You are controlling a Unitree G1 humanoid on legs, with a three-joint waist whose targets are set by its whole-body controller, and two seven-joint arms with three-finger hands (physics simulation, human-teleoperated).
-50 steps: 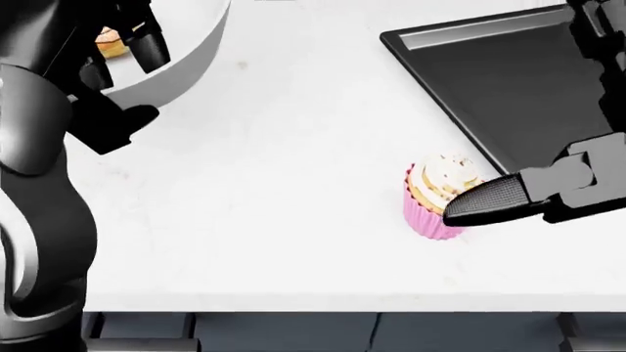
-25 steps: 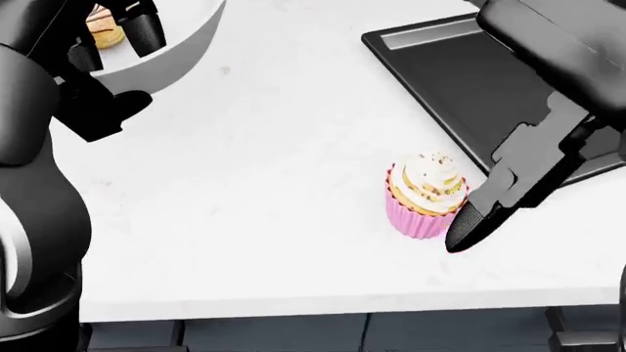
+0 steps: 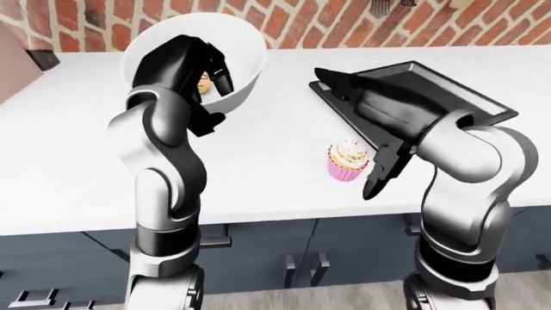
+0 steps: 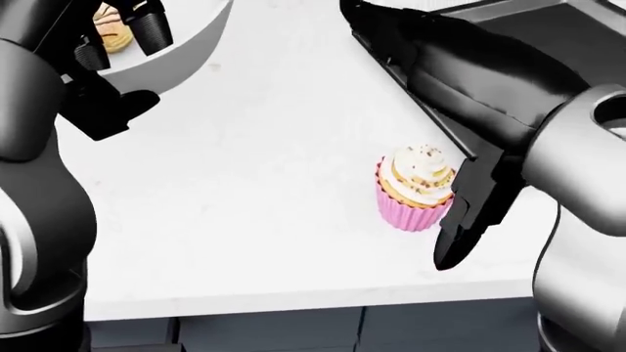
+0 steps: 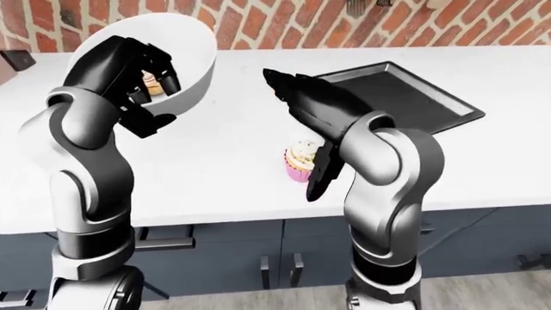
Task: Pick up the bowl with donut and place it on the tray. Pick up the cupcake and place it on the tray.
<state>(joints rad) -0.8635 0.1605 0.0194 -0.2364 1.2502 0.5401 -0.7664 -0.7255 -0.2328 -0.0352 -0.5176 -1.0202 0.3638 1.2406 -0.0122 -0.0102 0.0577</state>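
Observation:
My left hand [image 3: 188,63] holds a white bowl [image 3: 247,57] up above the counter, tilted, fingers inside the rim and thumb outside. A donut [image 3: 205,81] shows inside it, also seen at the head view's top left as the donut [image 4: 114,34]. A cupcake [image 4: 415,186] with a pink wrapper and white frosting stands upright on the white counter. My right hand [image 4: 467,220] hangs just right of the cupcake, thumb pointing down and fingers not round it. The black tray [image 3: 465,100] lies up and to the right, its left part hidden by my right hand.
The white counter [image 3: 258,161] runs to an edge near the bottom of the views, with dark cabinets [image 3: 284,258] below. A brick wall [image 3: 292,22] stands behind the counter. My right hand [image 4: 460,66] crosses over the tray's left rim.
My right arm has swung in over the tray, and its thumb has turned from lying level to pointing down beside the cupcake. The view shifted slightly. The bowl stays held up.

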